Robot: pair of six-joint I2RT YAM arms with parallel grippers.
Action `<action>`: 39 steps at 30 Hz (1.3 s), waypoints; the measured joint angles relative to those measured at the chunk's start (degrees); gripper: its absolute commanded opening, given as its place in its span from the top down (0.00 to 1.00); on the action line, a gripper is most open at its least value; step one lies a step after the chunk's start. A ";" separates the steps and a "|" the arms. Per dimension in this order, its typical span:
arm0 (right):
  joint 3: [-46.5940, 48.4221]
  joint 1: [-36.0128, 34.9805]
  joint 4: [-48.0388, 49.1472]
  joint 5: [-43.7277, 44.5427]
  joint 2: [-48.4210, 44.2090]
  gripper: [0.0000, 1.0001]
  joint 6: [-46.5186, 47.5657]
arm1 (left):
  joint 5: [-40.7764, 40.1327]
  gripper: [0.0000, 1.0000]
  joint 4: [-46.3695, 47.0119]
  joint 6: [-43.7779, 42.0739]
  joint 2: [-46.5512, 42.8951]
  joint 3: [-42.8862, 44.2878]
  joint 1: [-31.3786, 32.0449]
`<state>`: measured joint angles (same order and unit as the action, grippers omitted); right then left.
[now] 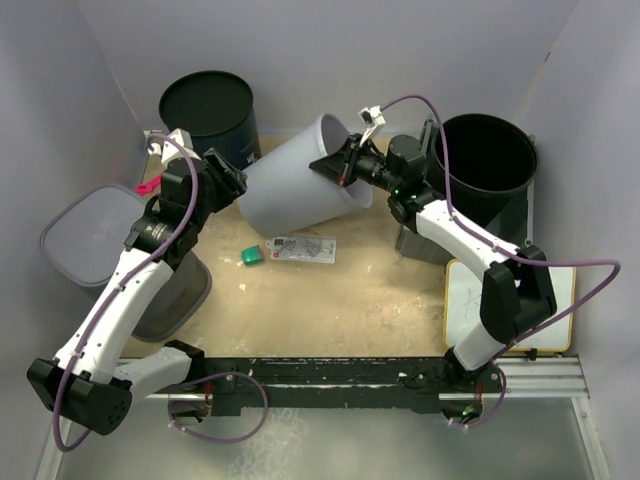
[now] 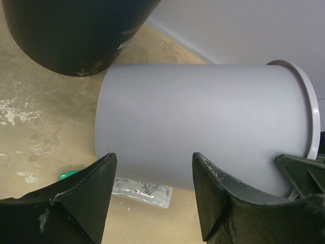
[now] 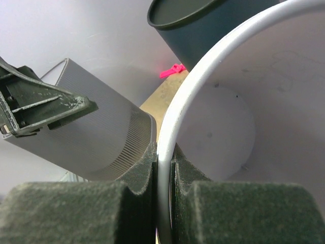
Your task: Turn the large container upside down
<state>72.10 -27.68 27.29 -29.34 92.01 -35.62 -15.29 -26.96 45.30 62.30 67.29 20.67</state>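
Note:
The large grey container (image 1: 295,180) lies tipped on its side at the table's back middle, its open mouth facing right. My right gripper (image 1: 343,168) is shut on its rim (image 3: 170,132), one finger inside and one outside. My left gripper (image 1: 228,183) is open and empty, close to the container's closed bottom end. In the left wrist view the container's grey wall (image 2: 203,127) fills the space beyond the spread fingers (image 2: 94,188).
A dark navy can (image 1: 208,110) stands behind the left gripper. A black bin (image 1: 485,160) stands at the back right. A grey ribbed tub (image 1: 85,235) is at the left. A green cap (image 1: 251,257) and a clear packet (image 1: 303,247) lie in front of the container. A white board (image 1: 510,300) lies at the right.

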 measured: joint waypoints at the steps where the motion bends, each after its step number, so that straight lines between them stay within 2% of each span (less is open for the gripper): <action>1: -0.81 0.07 0.81 -0.07 0.00 1.00 -0.44 | -0.20 0.41 -0.13 0.07 0.09 -0.02 -0.02; 5: -3.06 0.50 3.80 -0.24 0.00 0.99 -1.95 | -0.81 0.38 -0.13 0.04 0.42 -0.87 -0.22; 9: -3.93 1.79 4.42 -1.07 0.00 0.88 -2.08 | 1.75 0.37 -0.13 -0.04 2.47 -1.77 -2.97; 14: -3.04 4.37 -0.52 -2.86 -0.20 0.77 1.16 | 16.61 0.37 2.19 0.15 6.80 -5.01 -14.78; 17: -3.02 6.14 -4.79 -3.67 -0.13 0.70 2.80 | 22.01 0.37 2.97 0.20 7.65 -7.58 -18.60; 24: -0.28 7.48 -17.84 -3.63 1.97 0.54 7.87 | 30.67 0.37 8.55 1.62 7.69 -9.49 -18.99; 29: 2.05 7.19 -23.06 -2.51 2.10 0.34 10.95 | 35.26 0.37 12.98 1.97 9.11 -10.67 -18.99; 32: 3.32 7.13 -26.03 -1.42 2.10 0.29 12.50 | 37.68 0.37 14.29 1.11 10.69 -10.95 -18.99; 39: 5.60 7.13 -31.17 1.92 1.25 0.26 14.23 | 39.08 0.37 14.47 -3.21 12.61 -10.80 -18.93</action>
<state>77.69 -20.56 -3.88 -27.42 93.25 -21.39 23.79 -12.49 42.09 74.91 56.49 1.74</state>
